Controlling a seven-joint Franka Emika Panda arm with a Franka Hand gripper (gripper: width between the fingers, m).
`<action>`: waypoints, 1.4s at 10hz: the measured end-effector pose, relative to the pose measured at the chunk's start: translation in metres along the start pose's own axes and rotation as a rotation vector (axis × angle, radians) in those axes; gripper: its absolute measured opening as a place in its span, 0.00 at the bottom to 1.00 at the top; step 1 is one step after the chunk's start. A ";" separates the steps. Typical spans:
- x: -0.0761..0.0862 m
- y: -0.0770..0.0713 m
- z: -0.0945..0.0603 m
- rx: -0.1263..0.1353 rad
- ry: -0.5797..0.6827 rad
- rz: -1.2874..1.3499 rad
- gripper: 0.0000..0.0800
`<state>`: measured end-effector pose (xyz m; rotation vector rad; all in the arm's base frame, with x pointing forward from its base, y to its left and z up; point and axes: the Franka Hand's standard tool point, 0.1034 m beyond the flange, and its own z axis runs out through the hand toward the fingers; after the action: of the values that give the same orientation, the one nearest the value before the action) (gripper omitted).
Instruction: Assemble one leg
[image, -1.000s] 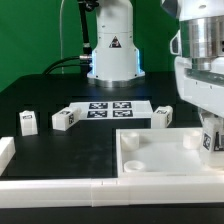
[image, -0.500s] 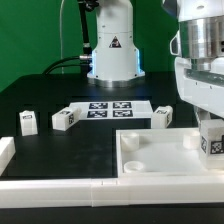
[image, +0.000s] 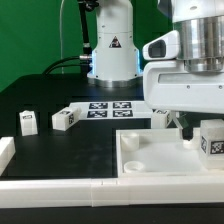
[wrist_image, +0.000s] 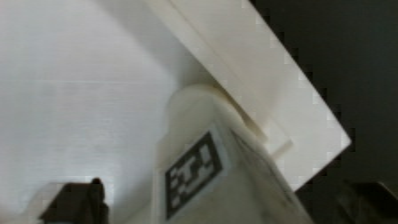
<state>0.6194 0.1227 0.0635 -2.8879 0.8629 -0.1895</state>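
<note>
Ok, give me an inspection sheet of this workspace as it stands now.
Surface: black table, white rail along its front edge.
Job's things: one leg stands in the tray's corner at the exterior view's right, tag facing the camera; three more legs at and lie loose on the table; large white tray with corner sockets.
Clutter: marker board, flat on the table.
Grippers: tool body above the tray; fingers open.
Cables: dark cable behind the arm's base.
Surroundings: green backdrop.
</note>
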 end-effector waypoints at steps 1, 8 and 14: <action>-0.003 -0.002 0.000 -0.006 -0.004 -0.124 0.81; 0.009 -0.003 -0.005 -0.060 0.006 -0.840 0.81; 0.009 -0.002 -0.005 -0.061 0.006 -0.836 0.37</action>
<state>0.6276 0.1192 0.0696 -3.1056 -0.3921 -0.2399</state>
